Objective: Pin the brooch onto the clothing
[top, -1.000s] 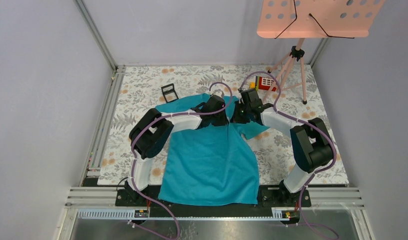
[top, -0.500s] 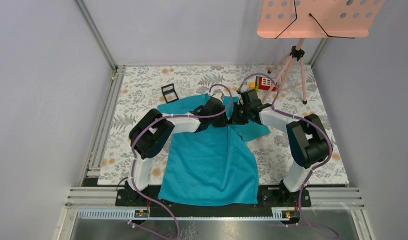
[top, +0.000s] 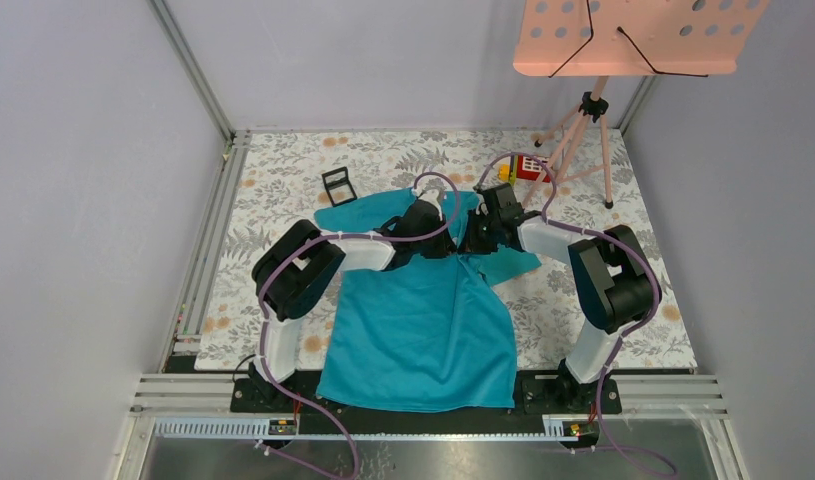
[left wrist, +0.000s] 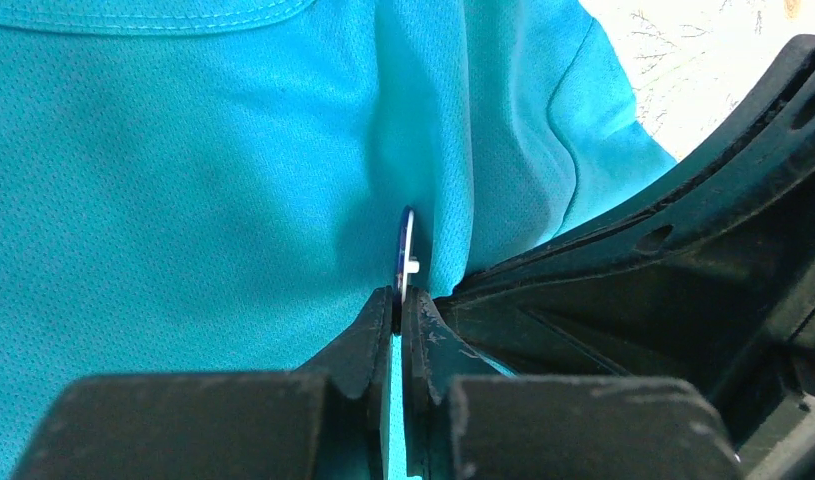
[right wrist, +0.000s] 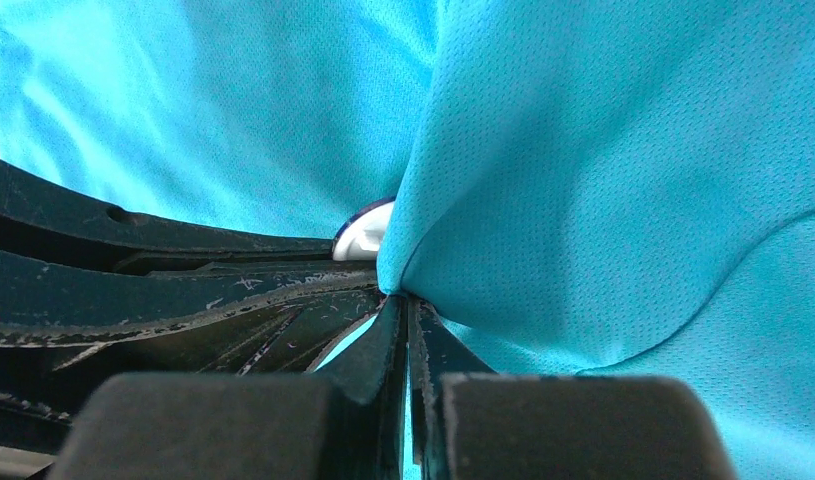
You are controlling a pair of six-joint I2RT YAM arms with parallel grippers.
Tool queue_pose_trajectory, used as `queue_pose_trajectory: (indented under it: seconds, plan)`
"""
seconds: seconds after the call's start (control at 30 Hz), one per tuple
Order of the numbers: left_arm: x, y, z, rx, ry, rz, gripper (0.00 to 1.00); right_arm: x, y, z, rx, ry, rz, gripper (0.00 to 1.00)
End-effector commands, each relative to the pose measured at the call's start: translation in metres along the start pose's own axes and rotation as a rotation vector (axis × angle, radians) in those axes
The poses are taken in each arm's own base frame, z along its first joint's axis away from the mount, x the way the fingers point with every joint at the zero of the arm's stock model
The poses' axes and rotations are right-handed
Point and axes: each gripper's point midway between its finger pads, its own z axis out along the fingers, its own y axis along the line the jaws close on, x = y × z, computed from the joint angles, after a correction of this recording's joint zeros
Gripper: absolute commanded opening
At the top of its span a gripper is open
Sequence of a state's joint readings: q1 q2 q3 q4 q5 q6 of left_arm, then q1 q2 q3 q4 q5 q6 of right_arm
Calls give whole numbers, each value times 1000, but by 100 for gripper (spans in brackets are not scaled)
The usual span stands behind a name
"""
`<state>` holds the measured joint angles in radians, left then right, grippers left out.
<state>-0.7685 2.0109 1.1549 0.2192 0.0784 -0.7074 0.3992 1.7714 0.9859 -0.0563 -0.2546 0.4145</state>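
The teal clothing lies flat on the floral mat, collar at the far end. Both grippers meet at its upper chest. My left gripper is shut on the brooch, a thin dark-blue disc seen edge-on with a small white stub on its right side, held against a raised fold of the clothing. My right gripper is shut on that pinched-up fold of clothing. The brooch peeks out pale beside the fold, between it and the left gripper's black fingers. In the top view the brooch is hidden.
A small black square frame stands on the mat left of the collar. A red and yellow toy sits at the far right beside the pink music stand's tripod. Metal rails edge the mat's left side.
Both grippers have shifted slightly. Both stay shut.
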Motion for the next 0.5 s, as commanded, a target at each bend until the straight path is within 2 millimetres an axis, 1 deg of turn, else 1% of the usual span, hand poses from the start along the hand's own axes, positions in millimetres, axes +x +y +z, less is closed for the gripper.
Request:
queue_pose_trajectory:
  seconds: [0.0,0.3,0.47]
  plan:
    - [-29,-42,-16,147,-83,10,0,1,2,2,-32,-1,-22,0]
    - [-33,-48,-22,206,-112,3,0,9,4,3,-56,25,-20,0]
    - [-34,-51,-25,233,-131,17,0,10,7,3,-74,35,-18,0]
